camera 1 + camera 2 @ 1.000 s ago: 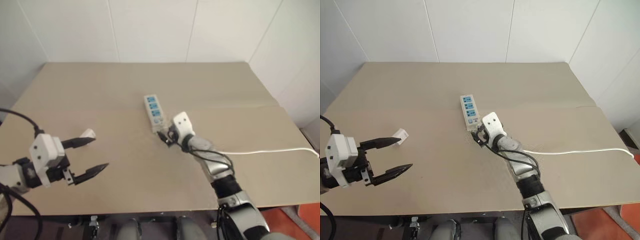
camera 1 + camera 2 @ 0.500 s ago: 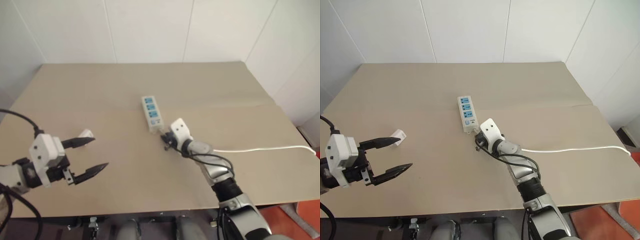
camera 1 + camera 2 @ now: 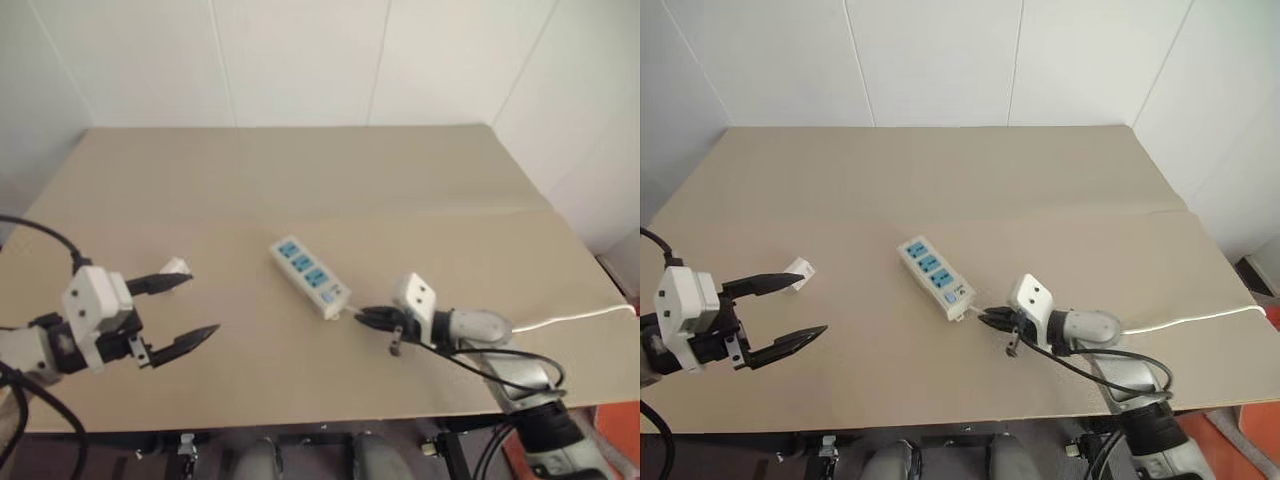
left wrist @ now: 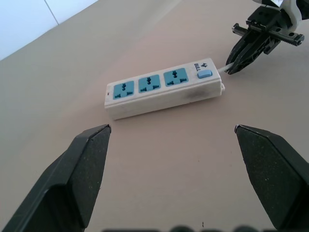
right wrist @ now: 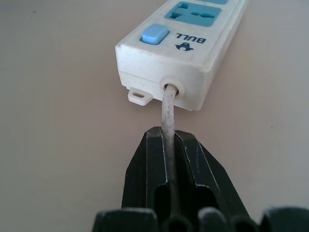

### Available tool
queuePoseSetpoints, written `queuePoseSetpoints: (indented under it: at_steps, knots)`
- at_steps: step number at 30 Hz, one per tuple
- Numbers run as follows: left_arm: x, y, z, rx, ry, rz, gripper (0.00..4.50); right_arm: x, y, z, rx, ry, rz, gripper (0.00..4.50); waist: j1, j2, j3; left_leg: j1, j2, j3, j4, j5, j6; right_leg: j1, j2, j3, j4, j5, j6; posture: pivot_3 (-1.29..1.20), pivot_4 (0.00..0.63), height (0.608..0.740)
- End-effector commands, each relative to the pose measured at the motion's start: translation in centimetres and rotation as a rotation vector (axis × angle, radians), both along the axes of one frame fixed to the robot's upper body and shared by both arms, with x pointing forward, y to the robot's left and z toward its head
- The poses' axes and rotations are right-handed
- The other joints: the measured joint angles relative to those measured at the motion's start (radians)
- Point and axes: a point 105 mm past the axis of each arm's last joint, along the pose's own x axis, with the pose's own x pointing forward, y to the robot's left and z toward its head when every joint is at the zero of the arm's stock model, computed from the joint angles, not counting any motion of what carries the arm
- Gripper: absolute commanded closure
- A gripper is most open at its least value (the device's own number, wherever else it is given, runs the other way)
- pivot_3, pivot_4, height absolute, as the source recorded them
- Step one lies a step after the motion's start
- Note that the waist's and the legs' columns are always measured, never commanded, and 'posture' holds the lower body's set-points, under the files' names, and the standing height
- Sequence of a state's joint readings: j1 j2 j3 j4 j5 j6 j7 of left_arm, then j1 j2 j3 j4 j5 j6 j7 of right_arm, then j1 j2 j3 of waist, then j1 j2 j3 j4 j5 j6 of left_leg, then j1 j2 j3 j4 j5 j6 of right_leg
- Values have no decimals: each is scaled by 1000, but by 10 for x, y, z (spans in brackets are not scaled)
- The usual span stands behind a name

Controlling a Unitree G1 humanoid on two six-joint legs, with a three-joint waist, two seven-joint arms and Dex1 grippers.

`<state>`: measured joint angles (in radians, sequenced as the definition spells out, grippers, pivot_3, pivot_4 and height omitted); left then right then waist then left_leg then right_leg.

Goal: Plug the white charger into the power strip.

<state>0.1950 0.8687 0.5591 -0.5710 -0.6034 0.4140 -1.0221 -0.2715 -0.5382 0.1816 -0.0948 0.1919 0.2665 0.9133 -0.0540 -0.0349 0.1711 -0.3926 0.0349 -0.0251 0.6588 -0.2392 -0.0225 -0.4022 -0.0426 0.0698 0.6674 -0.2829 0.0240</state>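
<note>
A: Long white plastic power strip with three blue sockets now sits angled, nearer us. Right gripper pinches its thin white cord.

B: Small white boxy charger lying by left gripper, fingers spread, empty. We fetch it next, prob.

The small white boxy charger sits partly behind the left claw's upper black finger, too small to show any prongs. The long white power strip's thin white cord vanishes between the right claw's closed fingers and runs off the tan worktop's right edge.
</note>
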Motion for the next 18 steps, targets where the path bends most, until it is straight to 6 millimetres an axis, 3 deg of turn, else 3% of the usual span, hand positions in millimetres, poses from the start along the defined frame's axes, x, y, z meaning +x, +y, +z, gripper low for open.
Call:
queuePoseSetpoints:
  at_steps: [1, 7, 11, 15, 18]
  knots:
    - [1, -2, 4, 16, -24, -23, 0, 9, 0, 13, 29, -71, -37, 3511, 0, 0, 0, 0, 0, 0, 0, 0, 0, 0, 0, 0, 0, 0, 0, 0, 150, 740]
    - [2, -3, 5, 17, -25, -33, 0, 7, -5, 13, 36, -72, -58, 1420, 10, 0, 0, 0, 0, 0, 0, 0, 0, 0, 0, 0, -1, 0, 0, 0, 150, 740]
    - [1, -5, 6, 7, -26, -44, 0, -8, -12, 33, 150, -61, -33, 23, 15, 0, 0, -1, -1, 0, 0, 0, 0, 1, -1, 0, -1, 0, 0, 0, 150, 740]
    - [0, -3, 5, 15, -23, -41, 0, -18, -9, 45, 266, -53, -51, 23, 11, 0, 0, -1, 0, -1, 0, 0, 0, 1, -1, 0, -1, 0, 0, 0, 150, 740]
    - [1, -3, 6, 14, -24, -45, 0, -13, 3, 47, 342, -78, -132, 23, 6, 0, 0, 1, 0, -1, 0, 0, 0, 2, 0, 0, 0, 0, 0, 0, 150, 740]
